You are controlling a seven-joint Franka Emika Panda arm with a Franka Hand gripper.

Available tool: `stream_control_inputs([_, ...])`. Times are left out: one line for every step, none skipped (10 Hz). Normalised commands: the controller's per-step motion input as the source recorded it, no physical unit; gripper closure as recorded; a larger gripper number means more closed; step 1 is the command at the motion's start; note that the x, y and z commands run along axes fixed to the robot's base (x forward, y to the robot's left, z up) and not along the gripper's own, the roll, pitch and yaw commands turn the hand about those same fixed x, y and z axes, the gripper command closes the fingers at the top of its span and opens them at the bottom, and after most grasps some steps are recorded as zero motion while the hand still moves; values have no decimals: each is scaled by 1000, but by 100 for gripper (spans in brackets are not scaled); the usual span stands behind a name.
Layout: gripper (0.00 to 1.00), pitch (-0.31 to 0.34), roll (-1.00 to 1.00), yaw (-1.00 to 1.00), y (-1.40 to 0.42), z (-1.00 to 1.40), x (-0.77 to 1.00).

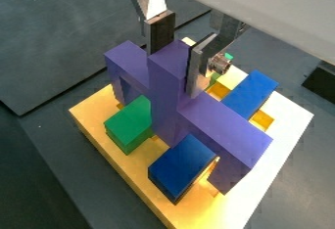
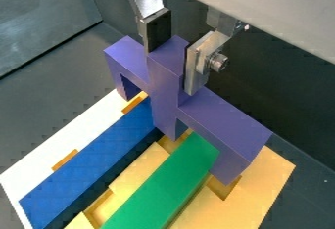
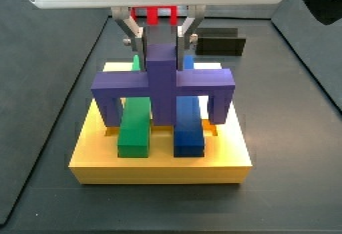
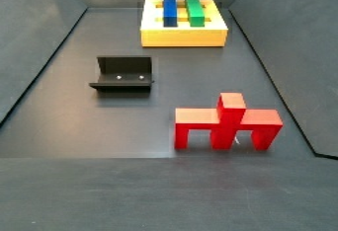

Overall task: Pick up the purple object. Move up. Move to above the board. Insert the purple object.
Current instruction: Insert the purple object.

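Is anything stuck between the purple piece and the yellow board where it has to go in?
Nothing visible is. The gripper has its fingers on the stem of the purple object, which is still held above the green bar and the blue bar, its legs in the air above the board. They are not in their slots yet.

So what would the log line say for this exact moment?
phase: insert | gripper: above board, jaws shut on purple object's stem | purple object: held above green bar and blue bar | board
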Motion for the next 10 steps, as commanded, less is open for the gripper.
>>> stream_control_inputs([100,0,0,-31,0,9,-49])
stream_control_inputs([100,0,4,0,0,-20,0])
stream_control_inputs([100,-3,19,0,0,-74,0])
stream_control_inputs([100,0,39,0,20,-120,0])
stream_control_inputs([100,0,23,-20,31,-60,0])
stream_control_inputs([100,-6,0,0,0,77,-289])
stream_control_inputs([100,0,0,0,-14,260,-137])
stream_control_inputs([100,-11,0,0,0,69,-109])
stream_control_inputs([100,-27,0,0,0,0,-69])
stream_control_inputs([100,-44,0,0,0,0,0])
